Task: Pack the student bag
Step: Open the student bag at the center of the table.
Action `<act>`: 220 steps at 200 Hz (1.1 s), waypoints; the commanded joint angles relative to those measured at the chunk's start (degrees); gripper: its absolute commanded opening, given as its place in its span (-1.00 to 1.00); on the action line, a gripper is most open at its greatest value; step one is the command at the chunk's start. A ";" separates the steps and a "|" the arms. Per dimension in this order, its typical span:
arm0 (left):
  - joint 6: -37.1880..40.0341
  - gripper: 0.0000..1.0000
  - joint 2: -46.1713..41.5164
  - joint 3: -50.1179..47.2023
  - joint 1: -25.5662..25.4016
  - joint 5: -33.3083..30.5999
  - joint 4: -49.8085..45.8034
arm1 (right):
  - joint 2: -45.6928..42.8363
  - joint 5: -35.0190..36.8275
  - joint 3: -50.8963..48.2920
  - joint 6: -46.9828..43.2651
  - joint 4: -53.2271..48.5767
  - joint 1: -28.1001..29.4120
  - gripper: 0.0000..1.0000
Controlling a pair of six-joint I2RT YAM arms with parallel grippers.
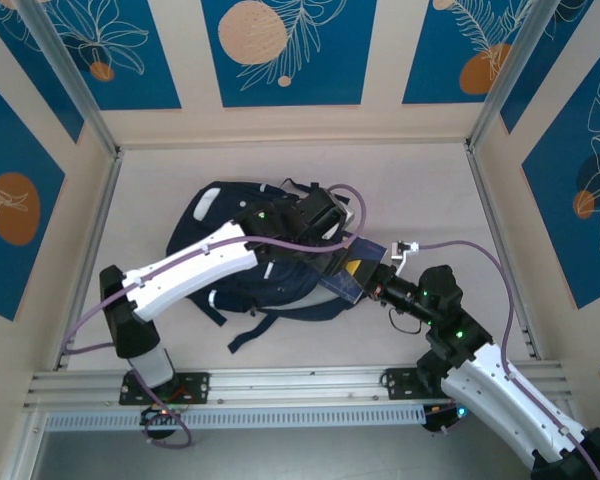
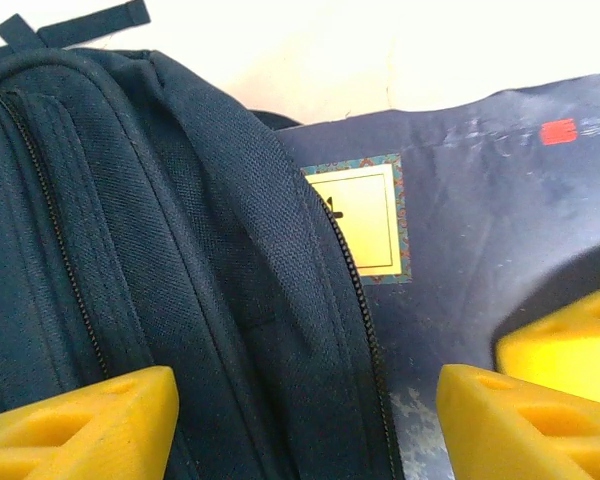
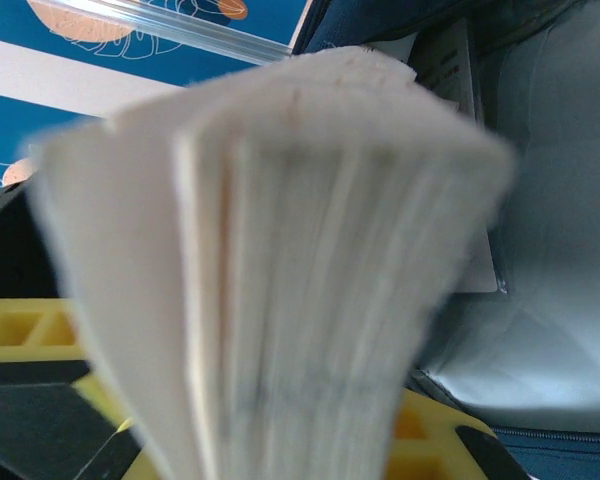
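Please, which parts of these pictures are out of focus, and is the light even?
Right wrist view: the book sits close to the lens, its page edges blurred; the student bag behind it, grey inside, is soft. Left wrist view: the bag's weave and zipper are sharp, the yellow fingers slightly soft. Top external view: even light, faint shadows, no glare.

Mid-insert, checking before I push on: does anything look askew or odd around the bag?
Yes. The navy booklet, clamped in the right gripper, has its pages fanned apart in the right wrist view. It sits at a slant against the student bag, partly tucked under the zippered edge.
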 commanded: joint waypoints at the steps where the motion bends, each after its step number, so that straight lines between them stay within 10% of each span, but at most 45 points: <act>1: 0.81 0.32 1.28 0.58 -1.10 -2.68 0.51 | -1.42 -1.11 2.16 -0.44 5.26 0.50 -1.00; 52: 0.53 -0.16 2.79 -1.05 -1.37 -5.28 1.58 | -1.57 -1.58 1.92 -0.37 5.88 0.53 -1.00; 98: 0.97 -1.00 0.77 -2.99 -1.28 -6.63 3.76 | -1.81 -1.40 0.85 0.30 6.64 0.54 -1.00; 220: 0.78 -1.00 -21.96 -9.28 6.57 6.47 10.05 | -1.08 1.97 0.63 -2.78 -0.23 1.92 -1.00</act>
